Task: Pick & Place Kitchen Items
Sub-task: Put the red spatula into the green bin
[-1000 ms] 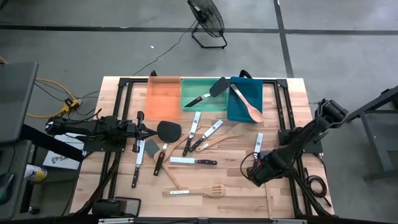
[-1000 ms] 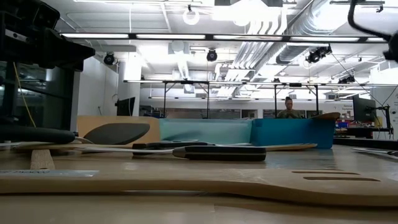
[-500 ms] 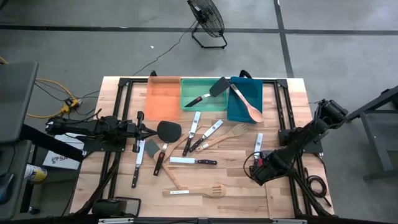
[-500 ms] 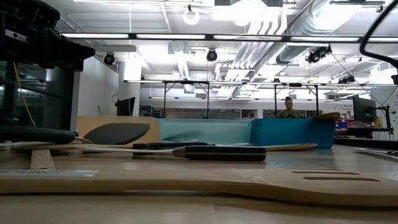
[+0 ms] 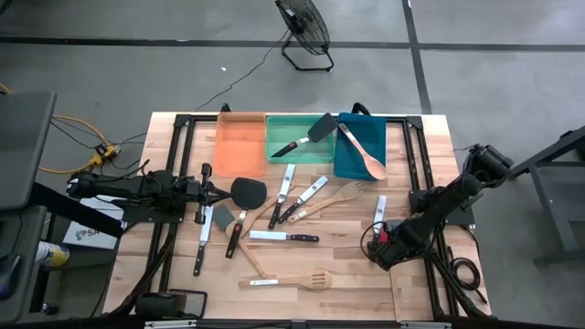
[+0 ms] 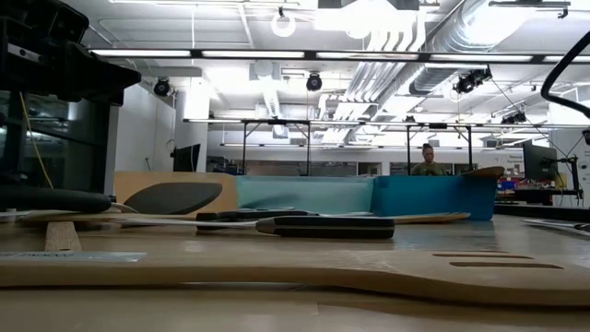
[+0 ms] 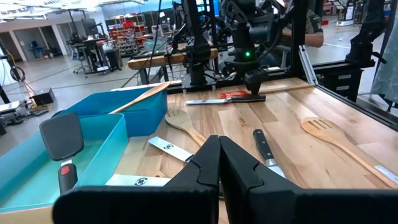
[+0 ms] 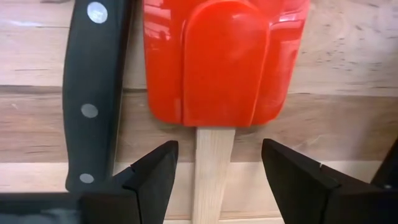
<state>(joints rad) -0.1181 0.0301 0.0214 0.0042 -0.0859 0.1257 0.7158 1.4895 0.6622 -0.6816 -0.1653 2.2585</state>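
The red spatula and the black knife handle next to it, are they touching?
Apart. The right wrist view shows a strip of bare wood between the red spatula and the knife handle.

no legible text anywhere

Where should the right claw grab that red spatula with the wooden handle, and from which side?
Probably the pale wooden handle just below the red spatula's flat head, from straight above. The open right claw already straddles it, and the black knife handle alongside leaves little room.

The left gripper [image 7: 219, 163], fingers together, faces a black spatula [image 7: 62, 144] on the table.
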